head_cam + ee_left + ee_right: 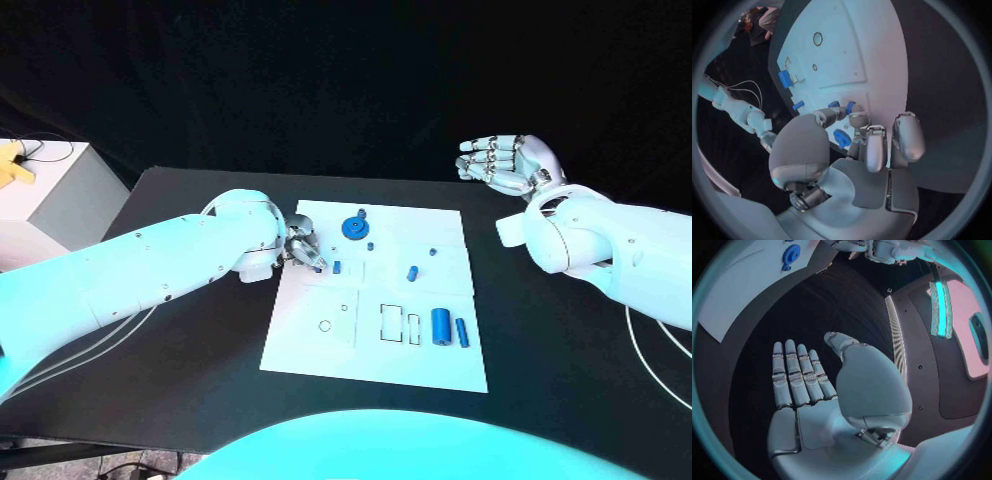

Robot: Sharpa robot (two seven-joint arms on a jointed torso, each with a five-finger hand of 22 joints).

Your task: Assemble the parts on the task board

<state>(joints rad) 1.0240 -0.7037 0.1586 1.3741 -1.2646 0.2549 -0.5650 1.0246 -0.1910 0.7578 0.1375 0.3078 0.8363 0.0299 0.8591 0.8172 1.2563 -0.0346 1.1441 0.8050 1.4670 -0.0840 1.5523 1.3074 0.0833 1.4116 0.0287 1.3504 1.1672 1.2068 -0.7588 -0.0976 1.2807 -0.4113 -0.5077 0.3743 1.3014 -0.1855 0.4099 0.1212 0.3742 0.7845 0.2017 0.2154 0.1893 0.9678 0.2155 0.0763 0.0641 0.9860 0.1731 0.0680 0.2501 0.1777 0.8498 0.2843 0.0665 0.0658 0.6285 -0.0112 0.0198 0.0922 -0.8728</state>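
Left hand [302, 248], fingers curled, hovers over a small blue part [336, 267] on the task board [378, 345]. Right hand [505, 163] hovers beyond the board's far corner, fingers apart, holding nothing.

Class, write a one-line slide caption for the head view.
Left hand reaches over the white task board near small blue parts while the right hand waits open beyond the board.

I see black table [173, 400] under teal-tinted light. Black curtain [346, 80] hangs behind it, filling far side. Pale grey cabinet [58, 215] stands just beside table's far left corner; yellow object [15, 163] and thin dark cable [51, 148] lie on top.
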